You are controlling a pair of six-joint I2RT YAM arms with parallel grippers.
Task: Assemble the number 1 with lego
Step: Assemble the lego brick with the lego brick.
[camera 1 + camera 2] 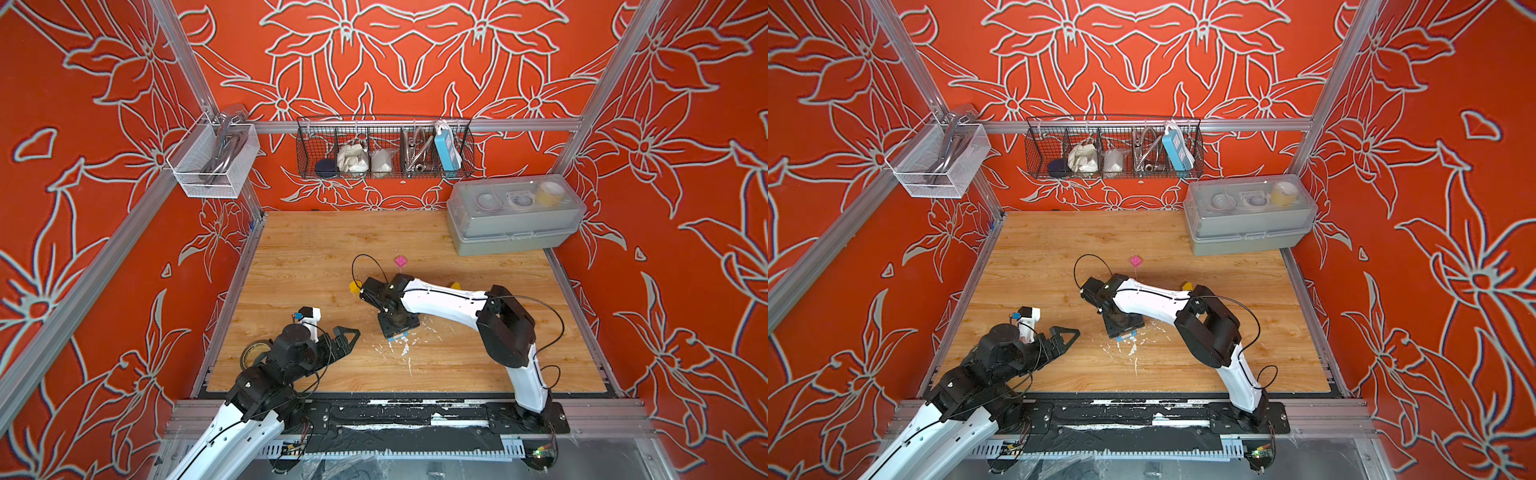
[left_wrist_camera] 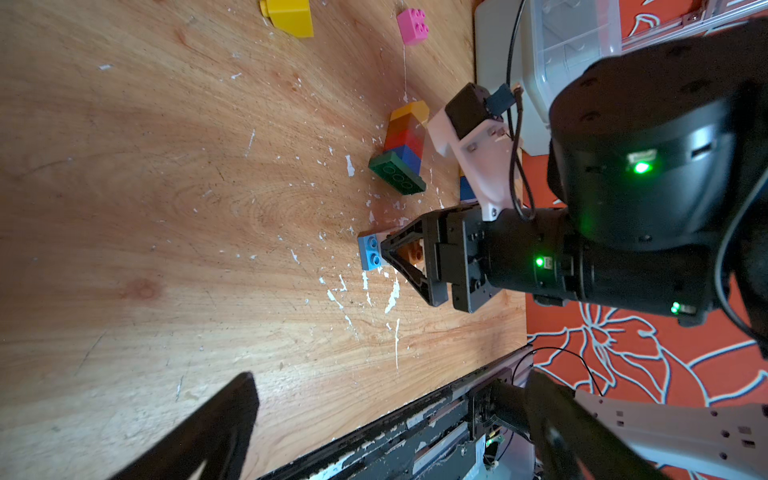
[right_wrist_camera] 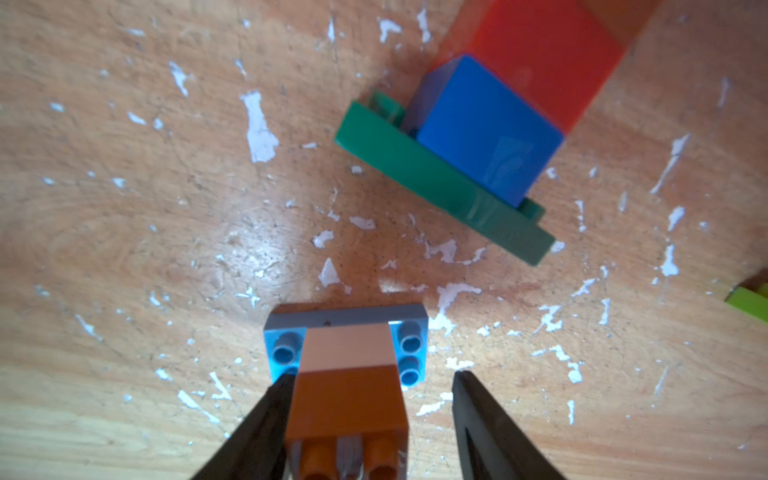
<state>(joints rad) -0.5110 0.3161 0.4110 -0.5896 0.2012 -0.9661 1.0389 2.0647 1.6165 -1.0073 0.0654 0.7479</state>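
A brown brick stands on a light blue plate on the table. My right gripper points down around it, open: one finger is against the brick and the other stands off with a gap. This gripper also shows from above and in the left wrist view. Close by, a green plate carries a blue brick, a red brick and more above. My left gripper hangs open and empty to the left. A pink brick and a yellow brick lie farther back.
A grey lidded box sits at the back right. A tape roll lies beside the left arm. Another yellow piece peeks out behind the right arm, and a lime plate shows at one edge. White flecks mark the wood.
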